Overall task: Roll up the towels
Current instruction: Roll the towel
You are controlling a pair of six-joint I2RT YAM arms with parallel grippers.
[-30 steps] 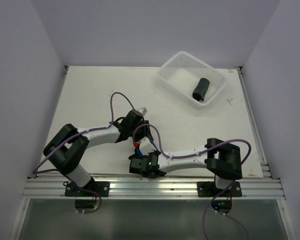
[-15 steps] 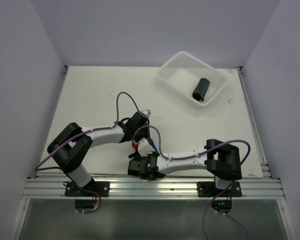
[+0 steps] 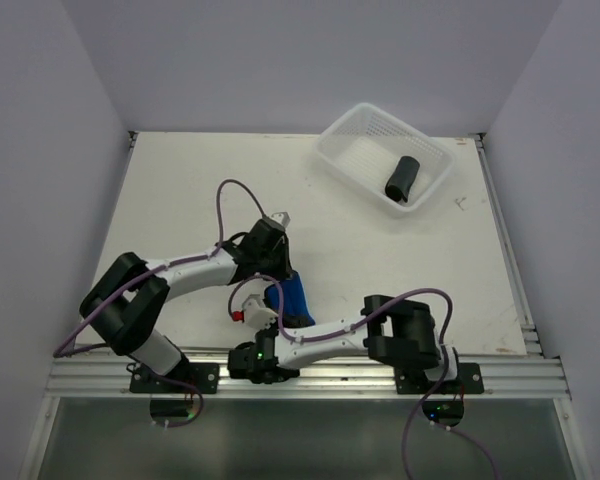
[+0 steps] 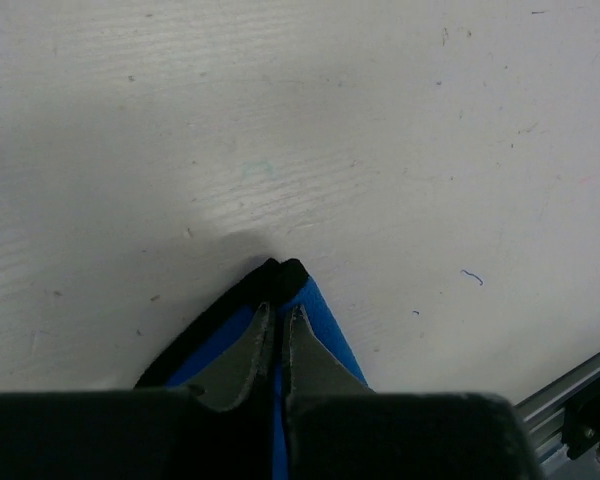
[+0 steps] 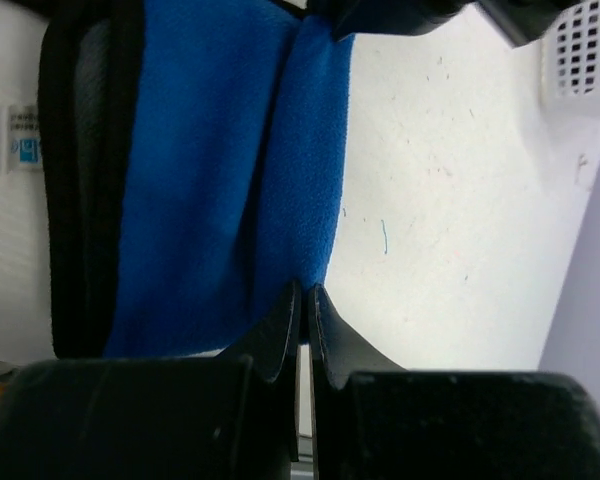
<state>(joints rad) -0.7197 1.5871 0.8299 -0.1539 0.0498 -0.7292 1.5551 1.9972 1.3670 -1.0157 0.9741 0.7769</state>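
A bright blue towel (image 3: 292,298) with black edging lies bunched near the table's front, stretched between my two grippers. My left gripper (image 3: 278,279) is shut on its far corner; in the left wrist view the fingertips (image 4: 280,312) pinch the black-edged tip of the towel (image 4: 328,338). My right gripper (image 3: 280,320) is shut on the near edge; in the right wrist view its tips (image 5: 305,291) clamp the blue cloth (image 5: 220,170), which runs up to the left gripper. A second towel (image 3: 402,178), a dark short roll, lies in the basket.
The white perforated basket (image 3: 422,141) stands at the back right. Walls close in the table on three sides. The aluminium rail (image 3: 310,378) runs along the front edge, just behind the right wrist. Purple cables loop over both arms.
The left gripper has closed onto the towel's corner. The right arm has drawn back toward the front rail and to the left, pulling the blue towel out into view.
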